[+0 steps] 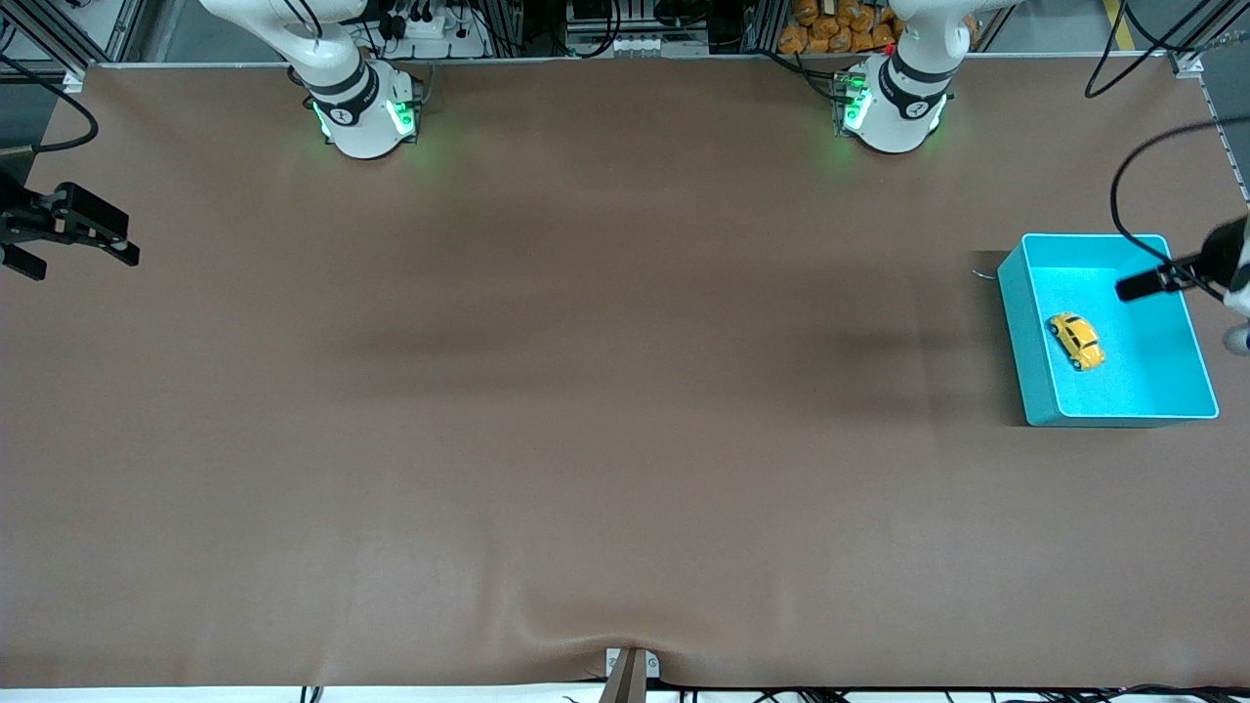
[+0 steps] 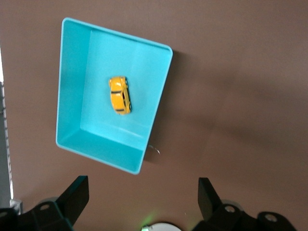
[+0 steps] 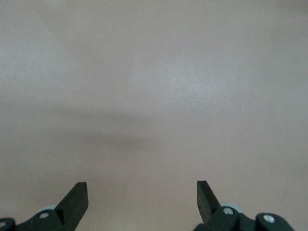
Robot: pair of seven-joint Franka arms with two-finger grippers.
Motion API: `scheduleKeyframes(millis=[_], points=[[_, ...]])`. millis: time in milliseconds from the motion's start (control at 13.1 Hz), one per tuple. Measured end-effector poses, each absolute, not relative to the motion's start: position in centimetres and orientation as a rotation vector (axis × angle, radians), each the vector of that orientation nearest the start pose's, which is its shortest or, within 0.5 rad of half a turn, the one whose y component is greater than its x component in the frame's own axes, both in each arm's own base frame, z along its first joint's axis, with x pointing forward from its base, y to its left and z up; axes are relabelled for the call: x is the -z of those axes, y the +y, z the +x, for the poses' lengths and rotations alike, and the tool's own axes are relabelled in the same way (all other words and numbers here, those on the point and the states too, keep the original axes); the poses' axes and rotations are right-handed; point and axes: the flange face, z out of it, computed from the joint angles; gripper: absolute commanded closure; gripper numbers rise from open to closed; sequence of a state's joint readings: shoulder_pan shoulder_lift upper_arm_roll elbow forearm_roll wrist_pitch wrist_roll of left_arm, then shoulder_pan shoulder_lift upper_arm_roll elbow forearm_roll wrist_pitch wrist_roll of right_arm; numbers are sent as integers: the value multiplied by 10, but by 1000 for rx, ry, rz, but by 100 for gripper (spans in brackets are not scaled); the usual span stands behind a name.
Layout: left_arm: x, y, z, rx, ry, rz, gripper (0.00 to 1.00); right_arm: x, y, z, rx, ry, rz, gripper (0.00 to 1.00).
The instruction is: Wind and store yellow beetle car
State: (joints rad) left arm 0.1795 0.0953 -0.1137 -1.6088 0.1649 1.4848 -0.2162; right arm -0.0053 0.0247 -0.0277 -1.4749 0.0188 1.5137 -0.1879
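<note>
The yellow beetle car (image 1: 1076, 341) (image 2: 120, 95) lies on its wheels inside the turquoise bin (image 1: 1033, 337) (image 2: 70, 86), at the left arm's end of the table. My left gripper (image 2: 143, 192) hangs high in the air, open and empty, over the table beside the bin's wall that faces the robots. In the front view the left arm's wrist (image 1: 1232, 268) and gripper show at the picture's edge. At the right arm's end of the table, my right gripper (image 1: 83, 260) (image 3: 142, 192) hangs open over bare brown table with nothing between its fingers.
A small thin wire piece (image 1: 981, 274) (image 2: 154, 149) lies on the brown table (image 1: 586, 391) against the bin's corner. A black cable (image 1: 1123, 210) loops above the bin. The two arm bases (image 1: 366, 112) (image 1: 894, 107) stand along the table edge farthest from the front camera.
</note>
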Motion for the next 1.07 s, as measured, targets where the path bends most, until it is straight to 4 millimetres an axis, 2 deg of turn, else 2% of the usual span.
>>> scheduleKeyframes(millis=[229,382,535,688,840,1069], points=[[-583,-8,554,-220,-568,-2881,0,-650,-16,557,21,-244,-3115,0],[-591,-57,549,-167,-619,-2866,0,-650,-16,556,14,-243,-3115,0],[-595,-91,542,-148,-571,-2882,0,-649,-16,556,10,-243,-3114,0],[-597,-100,540,-176,-380,-2949,0,-649,-16,556,10,-243,-3114,0],[-605,-94,542,-191,-126,-3025,0,-649,-16,556,9,-243,-3114,0],[-623,-82,545,-152,-26,-3079,0,-649,-16,556,7,-243,-3114,0]])
